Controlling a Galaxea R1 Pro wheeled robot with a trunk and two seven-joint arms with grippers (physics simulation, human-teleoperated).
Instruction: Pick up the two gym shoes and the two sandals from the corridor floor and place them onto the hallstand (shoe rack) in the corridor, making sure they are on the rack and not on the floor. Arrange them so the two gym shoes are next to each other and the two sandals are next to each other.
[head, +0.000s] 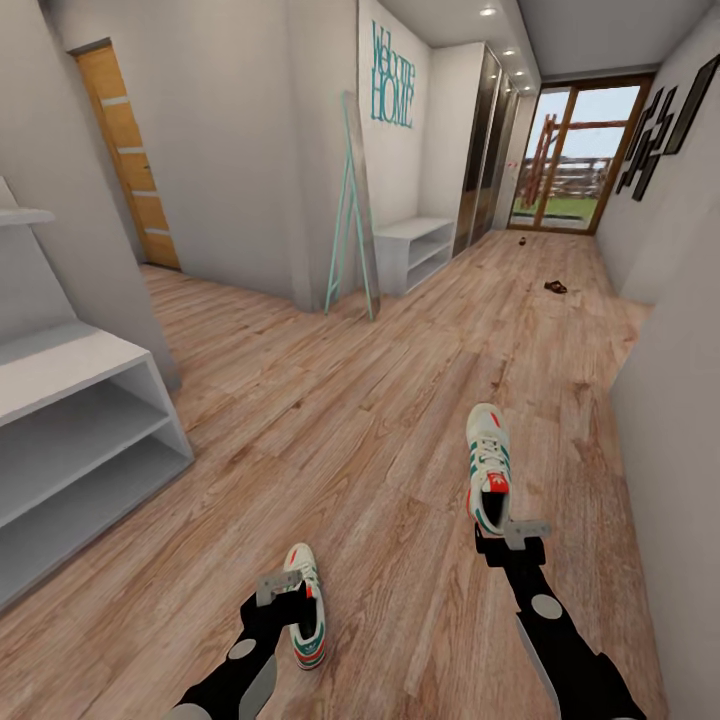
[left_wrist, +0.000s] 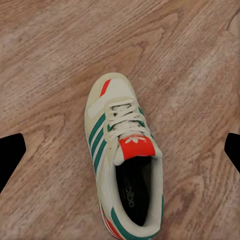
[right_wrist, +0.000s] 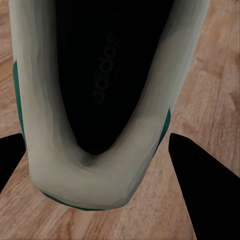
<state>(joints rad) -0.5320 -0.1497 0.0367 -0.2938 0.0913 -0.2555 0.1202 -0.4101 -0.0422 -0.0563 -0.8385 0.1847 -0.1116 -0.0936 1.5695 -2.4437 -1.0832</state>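
Two grippers, both with jaws spread. Right gripper (right_wrist: 100, 165): heel of a gym shoe (head: 488, 468) between its fingers, held up off the corridor floor; toe toward 12 o'clock. Left gripper (left_wrist: 120, 150): above the second gym shoe (left_wrist: 122, 160), apart. Hallstand (head: 70, 440) at 9 o'clock. Two sandals (head: 555, 287) far off at 1 o'clock.

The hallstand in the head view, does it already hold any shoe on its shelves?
No, the shelves of the hallstand are bare, and only one gym shoe lies on the corridor floor; the other is held by the right gripper.
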